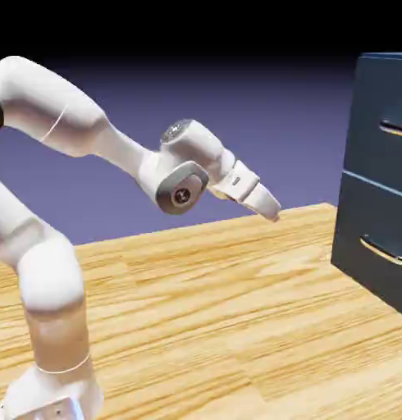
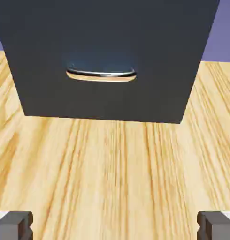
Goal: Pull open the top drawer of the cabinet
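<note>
- Gripper (image 2: pixel 115 226): jaws parted wide, nothing between the fingertips; directed downward toward the wooden tabletop (image 1: pixel 229 312), well apart from the cabinet (image 1: pixel 372 164).
- Top drawer (image 1: pixel 376 156): closed, at the exterior view's right, directly above the lower drawer (image 1: pixel 368 221).
- Lower handle (image 2: pixel 102 75): silver, horizontal, untouched.

The white arm (image 1: pixel 184 168) reaches from the left toward the right, its wrist (image 1: pixel 181 190) bent and its gripper (image 1: pixel 268 210) angled downward to the right. The 2 grey fingertips (image 2: pixel 14 226) stand wide apart, with nothing between them.
</note>
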`<act>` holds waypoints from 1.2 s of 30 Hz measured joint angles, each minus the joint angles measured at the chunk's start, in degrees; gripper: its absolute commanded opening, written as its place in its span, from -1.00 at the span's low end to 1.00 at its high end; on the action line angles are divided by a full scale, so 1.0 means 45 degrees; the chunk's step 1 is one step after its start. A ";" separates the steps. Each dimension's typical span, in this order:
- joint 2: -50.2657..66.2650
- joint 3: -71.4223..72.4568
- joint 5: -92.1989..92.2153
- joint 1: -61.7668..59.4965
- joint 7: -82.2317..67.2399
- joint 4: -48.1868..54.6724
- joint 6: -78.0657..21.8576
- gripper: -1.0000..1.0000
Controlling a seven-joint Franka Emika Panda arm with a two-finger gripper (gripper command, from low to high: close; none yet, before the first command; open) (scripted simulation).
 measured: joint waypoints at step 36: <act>1.1325 1.0074 -1.5432 -0.4639 -1.9934 0.8358 -0.2898 0.00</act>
